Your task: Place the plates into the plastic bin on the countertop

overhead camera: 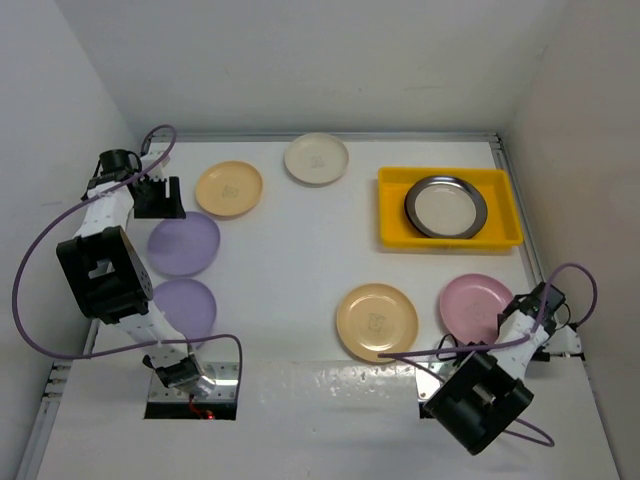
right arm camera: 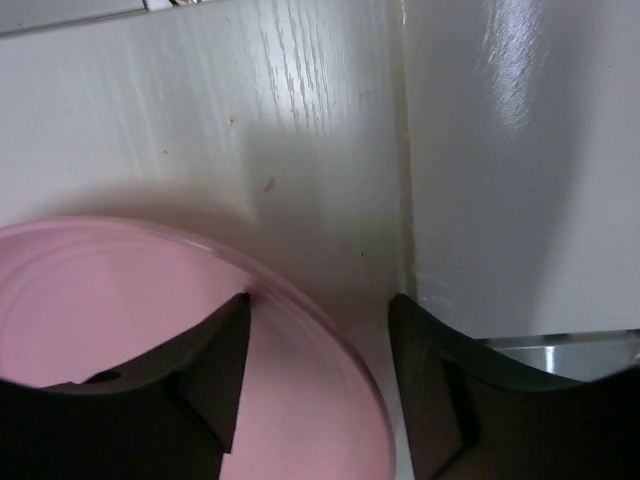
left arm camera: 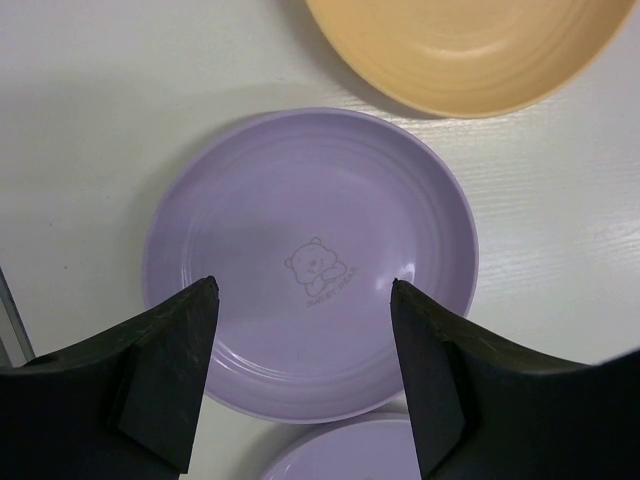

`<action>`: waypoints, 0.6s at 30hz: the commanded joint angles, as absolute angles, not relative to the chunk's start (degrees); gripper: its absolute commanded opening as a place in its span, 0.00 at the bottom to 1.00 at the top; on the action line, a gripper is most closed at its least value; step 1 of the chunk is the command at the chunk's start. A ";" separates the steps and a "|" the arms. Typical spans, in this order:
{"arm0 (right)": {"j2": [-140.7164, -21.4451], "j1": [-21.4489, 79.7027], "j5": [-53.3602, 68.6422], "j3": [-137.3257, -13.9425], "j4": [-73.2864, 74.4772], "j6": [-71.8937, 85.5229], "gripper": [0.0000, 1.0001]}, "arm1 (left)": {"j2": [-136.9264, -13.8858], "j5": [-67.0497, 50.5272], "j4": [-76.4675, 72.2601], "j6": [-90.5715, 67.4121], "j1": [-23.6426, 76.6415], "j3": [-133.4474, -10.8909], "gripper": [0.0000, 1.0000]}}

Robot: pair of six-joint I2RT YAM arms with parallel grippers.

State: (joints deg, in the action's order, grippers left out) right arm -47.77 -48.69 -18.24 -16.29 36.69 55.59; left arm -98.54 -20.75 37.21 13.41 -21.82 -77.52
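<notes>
At the left of the top view, the left gripper is hanging over the upper lavender plate. Its jaws are gaping wide and holding nothing. In its wrist view that plate is filling the gap between the fingers, so the arm is probably lining up on this one. The lower lavender plate is lying just below it, its edge peeking in at the bottom of the wrist view.

The upper peach plate and the cream plate are waiting at upper centre on the countertop. The lower peach plate is sitting at lower centre.

At the upper right, the bin is holding a steel plate near its middle, leaving room beside it.

At the lower right, the right gripper is reaching the right edge of the pink plate. Its jaws are parted, one finger over the plate's inside and one outside the rim, likely setting up a pinch. It is gripping nothing yet.
</notes>
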 commanded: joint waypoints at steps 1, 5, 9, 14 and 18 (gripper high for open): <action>-51.14 -49.04 -15.56 -14.16 33.75 58.79 0.54 | -96.42 -21.45 37.53 15.11 -21.71 -79.80 0.72; -48.61 -49.66 -16.08 -12.39 35.06 60.20 0.16 | -96.42 -22.06 38.06 15.12 -22.32 -79.80 0.73; -41.94 -49.57 -18.89 -12.92 40.40 63.89 0.00 | -96.42 -22.06 38.58 15.64 -22.32 -79.80 0.75; -33.15 -49.75 -20.04 -20.72 47.09 71.09 0.00 | -96.94 -23.73 38.58 15.64 -22.32 -80.33 0.75; -31.90 -49.48 -18.38 -31.09 47.73 69.19 0.00 | -96.94 -23.73 38.58 15.64 -22.32 -81.73 0.75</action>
